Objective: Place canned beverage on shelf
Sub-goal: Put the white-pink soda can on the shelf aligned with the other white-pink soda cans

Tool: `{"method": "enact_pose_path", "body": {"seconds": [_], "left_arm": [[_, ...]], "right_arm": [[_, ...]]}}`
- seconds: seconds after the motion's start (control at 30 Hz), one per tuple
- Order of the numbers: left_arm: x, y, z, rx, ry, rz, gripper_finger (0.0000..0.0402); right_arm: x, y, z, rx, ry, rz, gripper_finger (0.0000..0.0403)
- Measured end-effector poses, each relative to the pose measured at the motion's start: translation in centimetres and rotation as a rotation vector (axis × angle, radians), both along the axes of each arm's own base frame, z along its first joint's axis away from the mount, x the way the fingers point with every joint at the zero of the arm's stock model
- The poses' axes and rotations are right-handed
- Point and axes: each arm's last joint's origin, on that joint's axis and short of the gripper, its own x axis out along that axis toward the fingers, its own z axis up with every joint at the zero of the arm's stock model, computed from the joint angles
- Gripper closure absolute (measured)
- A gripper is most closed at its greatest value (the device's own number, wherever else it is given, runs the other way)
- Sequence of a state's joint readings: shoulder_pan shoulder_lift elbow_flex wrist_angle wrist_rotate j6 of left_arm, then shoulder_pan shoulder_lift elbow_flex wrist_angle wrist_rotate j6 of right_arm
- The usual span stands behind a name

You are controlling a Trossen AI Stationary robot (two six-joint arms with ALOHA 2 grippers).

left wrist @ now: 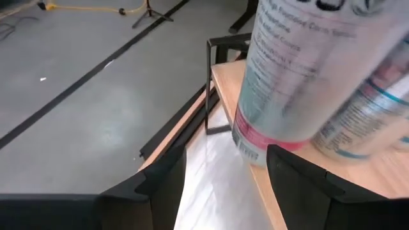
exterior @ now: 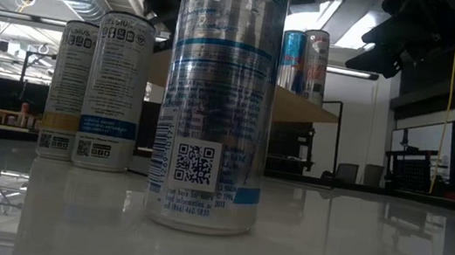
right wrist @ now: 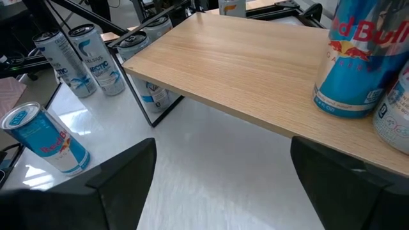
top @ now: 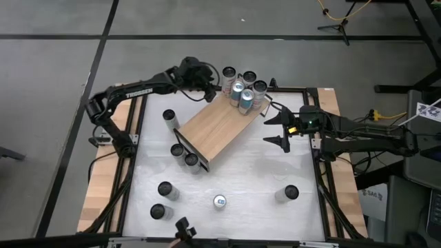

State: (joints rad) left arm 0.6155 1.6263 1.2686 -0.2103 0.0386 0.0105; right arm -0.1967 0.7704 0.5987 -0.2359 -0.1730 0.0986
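Observation:
The shelf (top: 220, 129), a light wooden board on black frame ends, stands slantwise mid-table. Several cans (top: 247, 88) stand at its far end. A white can with a pink bottom band (left wrist: 300, 70) stands on the board's far corner (left wrist: 223, 70). My left gripper (left wrist: 223, 160) is at it; in the high view my left gripper (top: 209, 91) is by the shelf's far left corner. My right gripper (top: 279, 131) waits open off the shelf's right side, facing the board (right wrist: 255, 70) and a blue can (right wrist: 361, 57) on it. My left gripper comes at the pink-banded can slanting down from the table's far left. One fingertip (left wrist: 281, 160) overlaps the can's bottom rim (left wrist: 252, 150) in the wrist view, and I cannot tell whether it touches. The can stands upright on the board.
Loose cans stand on the white table: one left of the shelf (top: 169, 116), two at its near end (top: 185, 155), several along the near side (top: 220, 202). One of them fills the low view (exterior: 218, 100). Black frame rails (top: 138, 131) edge the table.

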Motion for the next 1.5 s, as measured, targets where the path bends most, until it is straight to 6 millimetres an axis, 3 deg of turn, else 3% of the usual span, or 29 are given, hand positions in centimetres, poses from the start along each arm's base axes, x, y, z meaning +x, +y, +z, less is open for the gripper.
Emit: {"method": "enact_pose_path", "body": {"seconds": [0.47, 1.07, 1.5], "left_arm": [[1.1, 0.6, 0.6, 0.064, -0.135, 0.004, 0.0192], [0.2, 0.0, -0.4, -0.034, -0.004, -0.002, 0.0192], [1.3, -0.7, 0.5, 0.022, -0.092, -0.042, 0.0192]], "right_arm": [[0.0, 0.0, 0.0, 0.000, 0.000, 0.001, 0.0047], [0.0, 0.0, 0.0, 0.000, 0.001, 0.000, 0.0047], [0.0, 0.0, 0.0, 0.000, 0.001, 0.000, 0.0047]]}}
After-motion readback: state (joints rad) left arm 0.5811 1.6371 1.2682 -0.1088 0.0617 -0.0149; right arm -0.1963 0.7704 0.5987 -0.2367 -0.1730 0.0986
